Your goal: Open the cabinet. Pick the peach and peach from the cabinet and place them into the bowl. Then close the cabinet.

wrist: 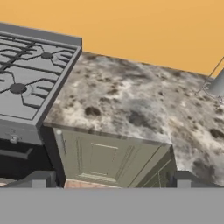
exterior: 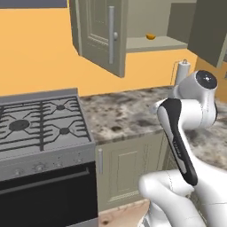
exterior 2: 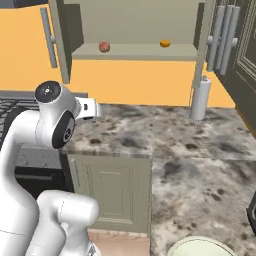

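1. Evenly bright, flat rendered light, no glare.
2. Soft shading inside the cabinet (exterior 2: pixel 135 20) (darker toward its left wall).
3. Slightly coarse, blurry textures on the marbled counter (wrist: pixel 131 109).

Glossy white, rounded arm (exterior: pixel 195 111) of fat tubular links. Long black inlay strip along one link, faintly marked. Round dark-grey joint cap with a pale centre dot. Black oval panel on the side of a link. Small white square flange at the wrist.
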Controlling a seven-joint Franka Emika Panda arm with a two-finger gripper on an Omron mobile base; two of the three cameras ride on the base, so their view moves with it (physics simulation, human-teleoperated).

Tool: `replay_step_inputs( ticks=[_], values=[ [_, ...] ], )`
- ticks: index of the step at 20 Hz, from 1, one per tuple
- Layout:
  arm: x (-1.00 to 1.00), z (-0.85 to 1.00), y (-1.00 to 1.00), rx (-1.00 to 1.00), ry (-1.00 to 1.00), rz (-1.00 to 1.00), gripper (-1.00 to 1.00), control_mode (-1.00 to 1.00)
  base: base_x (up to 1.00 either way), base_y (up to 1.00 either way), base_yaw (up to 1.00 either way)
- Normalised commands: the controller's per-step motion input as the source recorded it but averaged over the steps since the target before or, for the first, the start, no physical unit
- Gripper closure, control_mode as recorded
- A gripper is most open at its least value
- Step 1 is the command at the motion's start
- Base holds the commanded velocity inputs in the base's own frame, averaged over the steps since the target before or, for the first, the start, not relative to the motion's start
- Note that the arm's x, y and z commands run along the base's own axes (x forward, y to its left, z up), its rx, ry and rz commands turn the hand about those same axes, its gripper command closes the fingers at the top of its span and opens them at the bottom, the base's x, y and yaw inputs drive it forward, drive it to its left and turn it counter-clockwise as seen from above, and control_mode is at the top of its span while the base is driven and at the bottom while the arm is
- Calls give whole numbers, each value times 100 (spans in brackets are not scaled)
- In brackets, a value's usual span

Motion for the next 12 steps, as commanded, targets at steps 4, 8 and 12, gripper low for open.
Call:
replay_step_inputs(
  ticks=[4, 8, 12],
  values=[
    [0, 0, 0, 0, 0, 0, -100, 100, 64, -74, 5],
    [0, 0, 0, 0, 0, 0, -100, 100, 100, -27, 3],
    [0, 0, 0, 0, 0, 0, -100, 100, 100, -9, 2]
  ],
)
